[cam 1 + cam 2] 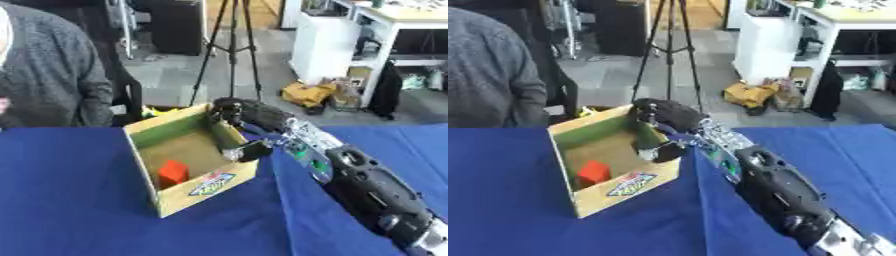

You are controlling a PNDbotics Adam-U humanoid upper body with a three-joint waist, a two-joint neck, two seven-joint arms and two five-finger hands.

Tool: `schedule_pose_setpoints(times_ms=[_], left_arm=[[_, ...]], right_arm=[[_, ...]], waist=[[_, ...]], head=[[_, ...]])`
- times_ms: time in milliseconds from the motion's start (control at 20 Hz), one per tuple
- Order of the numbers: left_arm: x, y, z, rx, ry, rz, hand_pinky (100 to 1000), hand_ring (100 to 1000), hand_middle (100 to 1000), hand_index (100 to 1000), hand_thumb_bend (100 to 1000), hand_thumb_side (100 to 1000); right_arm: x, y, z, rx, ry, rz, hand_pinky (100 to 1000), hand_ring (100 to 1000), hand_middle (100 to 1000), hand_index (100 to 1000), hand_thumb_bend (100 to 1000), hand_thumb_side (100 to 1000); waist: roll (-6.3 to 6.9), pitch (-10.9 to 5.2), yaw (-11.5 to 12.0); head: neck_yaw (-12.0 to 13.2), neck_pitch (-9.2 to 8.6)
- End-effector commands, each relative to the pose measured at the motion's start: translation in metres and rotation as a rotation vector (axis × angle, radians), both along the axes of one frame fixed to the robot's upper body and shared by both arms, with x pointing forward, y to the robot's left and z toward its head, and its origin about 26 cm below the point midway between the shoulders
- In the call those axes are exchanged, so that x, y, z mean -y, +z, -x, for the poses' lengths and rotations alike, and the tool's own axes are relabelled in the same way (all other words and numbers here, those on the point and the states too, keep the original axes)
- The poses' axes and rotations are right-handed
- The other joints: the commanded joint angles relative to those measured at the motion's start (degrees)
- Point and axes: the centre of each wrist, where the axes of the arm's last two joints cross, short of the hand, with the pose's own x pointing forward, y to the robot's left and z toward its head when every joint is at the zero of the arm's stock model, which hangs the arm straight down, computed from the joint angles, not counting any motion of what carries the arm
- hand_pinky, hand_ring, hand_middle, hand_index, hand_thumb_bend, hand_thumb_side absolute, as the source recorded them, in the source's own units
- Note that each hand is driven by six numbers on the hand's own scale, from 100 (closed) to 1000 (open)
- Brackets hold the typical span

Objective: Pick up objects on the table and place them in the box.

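Observation:
An open cardboard box with a coloured label on its front stands on the blue table. A red block lies inside it, near the front wall. My right arm comes in from the lower right, and my right hand hangs over the box's far right corner. Its fingers droop into the box and its thumb juts out over the right wall. I see nothing held in it. My left hand shows in neither view.
The blue cloth stretches bare to the left of and in front of the box. Something yellow peeks out behind the box's far rim. Beyond the table stand a tripod and a white shelf unit.

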Motion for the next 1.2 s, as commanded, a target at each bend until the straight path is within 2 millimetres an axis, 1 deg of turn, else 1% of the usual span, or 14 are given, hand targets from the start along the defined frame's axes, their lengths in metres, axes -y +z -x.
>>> schedule_pose_setpoints(times_ms=[50, 150, 200, 250, 300, 350, 500, 600, 800, 900, 1000, 1050, 1200], left_arm=[[-0.007, 0.003, -0.001, 0.012, 0.041, 0.002, 494, 787, 629, 592, 100, 978], [-0.012, 0.0, -0.001, 0.002, 0.066, 0.0, 494, 788, 629, 592, 100, 978], [-0.015, -0.002, -0.001, -0.001, 0.083, 0.0, 493, 789, 629, 592, 100, 977], [-0.019, -0.003, -0.001, -0.004, 0.101, -0.001, 493, 789, 629, 592, 100, 977], [-0.023, -0.005, -0.001, -0.008, 0.12, -0.002, 493, 790, 629, 593, 100, 976], [-0.026, -0.006, -0.001, -0.011, 0.138, -0.003, 493, 790, 629, 593, 100, 975], [-0.037, -0.008, -0.002, -0.016, 0.193, -0.006, 492, 791, 629, 605, 100, 975], [-0.044, -0.01, -0.002, -0.021, 0.229, -0.005, 491, 791, 629, 617, 100, 974], [-0.06, -0.012, -0.001, -0.023, 0.312, -0.006, 490, 794, 633, 631, 100, 973], [-0.065, -0.013, -0.001, -0.025, 0.34, -0.005, 489, 795, 633, 633, 100, 973], [-0.067, -0.014, -0.001, -0.028, 0.357, -0.002, 488, 797, 636, 637, 100, 975], [-0.069, -0.015, -0.001, -0.032, 0.365, 0.0, 488, 797, 636, 637, 100, 975], [-0.069, -0.018, 0.0, -0.04, 0.366, -0.002, 486, 797, 636, 639, 100, 988]], right_arm=[[-0.015, 0.014, 0.008, 0.093, 0.055, -0.089, 715, 992, 797, 745, 100, 606], [-0.027, 0.003, 0.013, 0.097, 0.119, -0.13, 711, 1000, 792, 732, 100, 650], [-0.033, -0.004, 0.016, 0.093, 0.157, -0.147, 713, 1000, 795, 733, 100, 705], [-0.039, -0.012, 0.019, 0.086, 0.197, -0.164, 712, 1000, 794, 732, 100, 647], [-0.046, -0.02, 0.023, 0.077, 0.24, -0.182, 713, 1000, 797, 732, 100, 681], [-0.052, -0.029, 0.027, 0.067, 0.282, -0.203, 712, 1000, 796, 731, 100, 687], [-0.072, -0.054, 0.041, 0.043, 0.405, -0.293, 708, 1000, 795, 715, 100, 772], [-0.084, -0.068, 0.051, 0.034, 0.476, -0.367, 705, 1000, 790, 699, 100, 793], [-0.101, -0.087, 0.072, -0.015, 0.502, -0.506, 699, 1000, 783, 676, 100, 835], [-0.105, -0.093, 0.083, -0.043, 0.485, -0.57, 699, 1000, 781, 670, 100, 842], [-0.103, -0.101, 0.091, -0.079, 0.446, -0.632, 693, 1000, 770, 644, 100, 874], [-0.101, -0.107, 0.094, -0.098, 0.419, -0.667, 693, 1000, 770, 644, 100, 874], [-0.099, -0.115, 0.109, -0.151, 0.375, -0.747, 687, 1000, 761, 632, 100, 868]], waist=[[0.38, -1.5, -1.6], [0.61, -1.96, -3.8], [0.76, -2.17, -5.1], [0.89, -2.38, -6.4], [1.08, -2.58, -7.8], [1.26, -2.77, -9.2], [1.79, -3.03, -13.5], [2.16, -3.0, -16.3], [2.85, -3.05, -21.7], [3.03, -3.07, -22.8], [3.43, -3.07, -23.5], [3.61, -3.13, -23.8], [3.65, -3.46, -23.6]], head=[[2.0, 0.48], [4.1, 1.33], [5.2, 1.75], [6.4, 2.21], [7.9, 2.51], [9.2, 2.75], [13.0, 3.25], [15.2, 3.38], [18.9, 3.54], [19.7, 3.72], [20.5, 3.73], [20.9, 3.84], [20.8, 4.26]])
